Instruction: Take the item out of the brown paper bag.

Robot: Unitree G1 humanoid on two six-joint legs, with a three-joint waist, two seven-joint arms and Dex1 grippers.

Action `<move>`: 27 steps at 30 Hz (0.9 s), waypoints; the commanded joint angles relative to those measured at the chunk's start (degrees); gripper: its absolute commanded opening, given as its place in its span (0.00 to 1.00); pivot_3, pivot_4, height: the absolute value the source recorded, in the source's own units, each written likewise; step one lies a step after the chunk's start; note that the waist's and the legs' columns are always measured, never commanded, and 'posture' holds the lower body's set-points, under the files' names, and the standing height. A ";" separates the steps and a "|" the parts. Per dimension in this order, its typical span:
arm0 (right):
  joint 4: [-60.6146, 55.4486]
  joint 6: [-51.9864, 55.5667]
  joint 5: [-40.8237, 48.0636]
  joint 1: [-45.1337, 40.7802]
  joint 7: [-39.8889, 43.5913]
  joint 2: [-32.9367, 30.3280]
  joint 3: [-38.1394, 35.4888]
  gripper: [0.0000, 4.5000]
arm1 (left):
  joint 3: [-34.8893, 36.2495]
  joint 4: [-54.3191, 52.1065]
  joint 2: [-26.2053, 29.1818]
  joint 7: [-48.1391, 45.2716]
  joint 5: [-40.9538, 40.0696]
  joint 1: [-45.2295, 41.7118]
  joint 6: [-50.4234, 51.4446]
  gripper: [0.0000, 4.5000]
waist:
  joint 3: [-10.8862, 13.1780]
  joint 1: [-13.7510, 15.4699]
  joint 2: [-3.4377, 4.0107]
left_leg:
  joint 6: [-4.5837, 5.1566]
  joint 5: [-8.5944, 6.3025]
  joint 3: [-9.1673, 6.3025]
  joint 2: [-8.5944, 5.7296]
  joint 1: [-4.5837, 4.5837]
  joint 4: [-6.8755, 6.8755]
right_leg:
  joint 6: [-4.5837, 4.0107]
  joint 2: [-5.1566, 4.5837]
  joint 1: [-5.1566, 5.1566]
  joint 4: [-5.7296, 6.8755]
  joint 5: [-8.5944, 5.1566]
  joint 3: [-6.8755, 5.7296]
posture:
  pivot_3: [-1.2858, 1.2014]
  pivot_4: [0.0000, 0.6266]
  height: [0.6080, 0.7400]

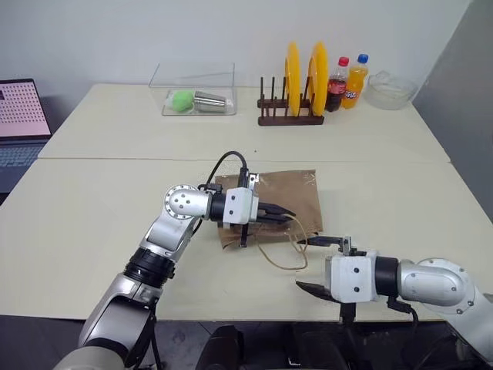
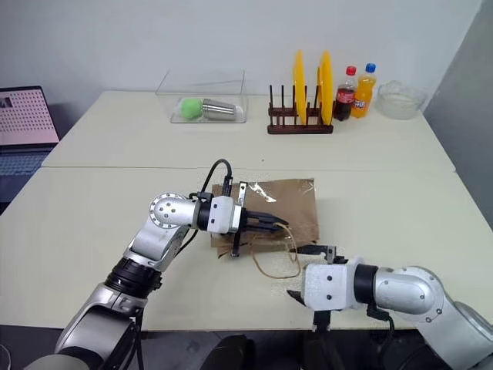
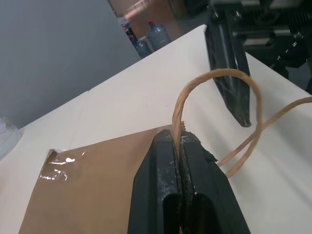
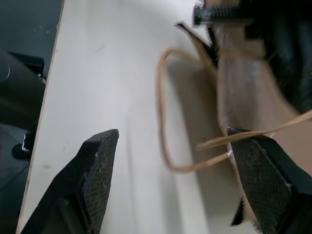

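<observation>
two pale cream tables (image 1: 92, 200) pushed together span the head views, with a grey-white wall behind. at the centre of the frame the brown paper bag (image 1: 296, 199) lies flat on the near table, its mouth facing the lower edge of the frame and its thin twisted loop handles (image 1: 281, 250) trailing onto the tabletop toward the bottom.

the left gripper (image 1: 279, 216) comes in from the left of the frame, pointing level toward the right, its two black fingers pressed together on a handle strand above the bag; the left wrist view shows the handle pinched between the closed fingers (image 3: 163, 175).

the right gripper (image 1: 317, 264) sits at the lower centre-right, just below the bag's mouth, its fingers spread wide with nothing between them. in the right wrist view one finger (image 4: 100, 165) is over bare table while the other (image 4: 265, 170) is by the bag, with a handle strand crossing just at its tip.

the item cannot be seen; whether it is inside the bag cannot be told.

along the upper part of the frame stand a clear box (image 1: 196, 81) holding a green ball (image 1: 182, 100) and a metal cup (image 1: 213, 102), a wooden rack (image 1: 289, 116) with two yellow plates (image 1: 293, 69), two drink bottles (image 1: 347, 81), and a glass bowl (image 1: 389, 89). a laptop (image 1: 23, 116) sits at the upper left edge.
</observation>
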 commanded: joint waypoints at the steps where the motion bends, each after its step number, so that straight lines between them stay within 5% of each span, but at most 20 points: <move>1: 2.04 -8.27 -2.94 3.21 -1.83 1.52 -5.07 0.83 | 1.57 -0.33 -0.16 0.01 0.18 -1.21 -1.09 0.00 | 0.00 0.04 0.00 | 0.00 0.00 0.02 0.00 0.00 0.01 | 0.00 -0.01 0.00 0.00 0.00 0.02 | 0.52 0.24 1.00; 7: 11.01 -30.47 -12.45 11.65 -10.13 6.47 -10.56 0.83 | 1.23 -0.47 -0.56 0.23 0.74 -1.11 -1.35 0.00 | -0.01 0.07 -0.01 | 0.00 0.00 0.06 0.00 0.05 0.04 | 0.00 0.00 0.02 0.06 0.01 0.05 | 0.52 0.24 1.00; 15: 12.99 -47.11 -14.84 8.33 -8.88 9.50 -7.70 0.83 | 1.15 -0.06 -0.75 0.04 1.14 -1.20 -1.55 0.00 | -0.01 -0.09 -0.01 | 0.00 0.00 0.14 0.00 0.16 0.04 | 0.00 0.04 0.05 0.15 0.00 0.16 | 0.52 0.24 1.00; 27: 21.54 -44.94 -18.13 -3.29 -2.81 13.61 1.19 0.83 | 1.39 0.05 -0.38 -0.24 1.28 -1.16 -1.84 0.00 | -0.01 -0.07 -0.02 | 0.01 0.00 0.17 0.01 0.28 0.04 | -0.02 0.06 0.13 0.21 0.00 0.20 | 0.52 0.24 1.00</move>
